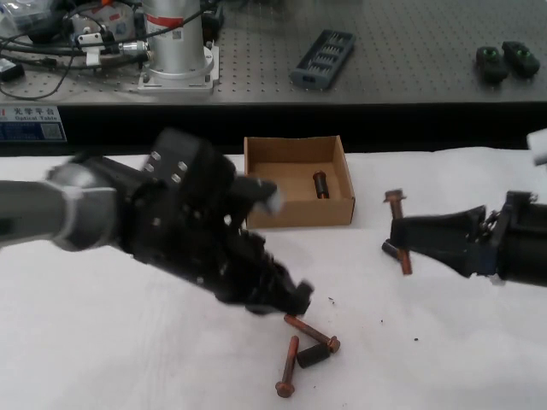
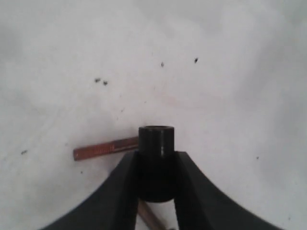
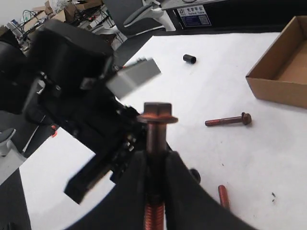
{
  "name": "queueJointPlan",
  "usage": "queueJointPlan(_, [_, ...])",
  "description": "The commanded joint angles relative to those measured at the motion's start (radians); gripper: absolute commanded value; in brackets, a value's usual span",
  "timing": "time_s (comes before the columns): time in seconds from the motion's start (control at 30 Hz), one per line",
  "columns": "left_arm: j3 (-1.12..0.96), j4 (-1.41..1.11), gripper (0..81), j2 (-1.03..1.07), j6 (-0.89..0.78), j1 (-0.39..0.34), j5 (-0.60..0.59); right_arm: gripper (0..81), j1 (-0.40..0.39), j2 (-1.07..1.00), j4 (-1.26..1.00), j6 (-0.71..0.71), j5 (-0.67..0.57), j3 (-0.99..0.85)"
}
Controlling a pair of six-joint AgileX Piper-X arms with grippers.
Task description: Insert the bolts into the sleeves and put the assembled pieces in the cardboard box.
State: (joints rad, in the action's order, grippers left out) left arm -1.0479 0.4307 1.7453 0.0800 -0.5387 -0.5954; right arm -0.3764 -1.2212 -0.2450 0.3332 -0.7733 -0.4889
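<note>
Right now the left gripper point(image 1: 299, 299) hangs low over the white cloth point(image 1: 128, 342) near the middle of the bench, its two fingers closed on a black sleeve point(image 2: 156, 143). From the left wrist view the sleeve stands upright between the pads with its open end up, clear of the cloth. Just beside it on the cloth lie two loose bolts point(image 1: 308, 329) point(image 1: 288, 371), coppery in colour, with a spare sleeve point(image 1: 314, 354) touching both of them. Over on the other side, the right gripper point(image 1: 397, 243) is clamped around the shank of a held bolt point(image 3: 157, 117), the flanged head standing above the fingertips and the threaded end sticking out below. That gripper hovers above the cloth, off to one side of the cardboard box point(image 1: 299, 224) and well apart from the left one. The box sits at the far edge of the cloth, between the two arms, and a dark piece point(image 1: 320, 184) with a reddish tinge lies inside it near the front wall. In the right wrist view another sleeve point(image 3: 189, 58) lies on its side on the cloth, far off beyond the left arm.
</note>
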Motion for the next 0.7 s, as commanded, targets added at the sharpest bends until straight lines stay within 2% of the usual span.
queueJointPlan(0.0, [0.076,-0.148,9.4,-0.098,-0.071,0.003,-0.023,2.9,0.006,-0.053,-0.066,0.055,-0.033,-0.002])
queueJointPlan(0.2, [0.277,-0.478,9.4,-0.221,-0.236,0.003,-0.016,2.9,0.006,-0.15,-0.328,0.254,-0.056,-0.002])
queueJointPlan(0.33, [0.395,-0.706,9.4,-0.251,-0.379,0.003,0.041,2.9,0.006,-0.199,-0.473,0.375,-0.079,-0.002])
queueJointPlan(0.67, [0.611,-1.116,9.4,-0.25,-0.668,-0.013,0.161,2.9,0.001,-0.309,-0.58,0.447,-0.125,-0.002])
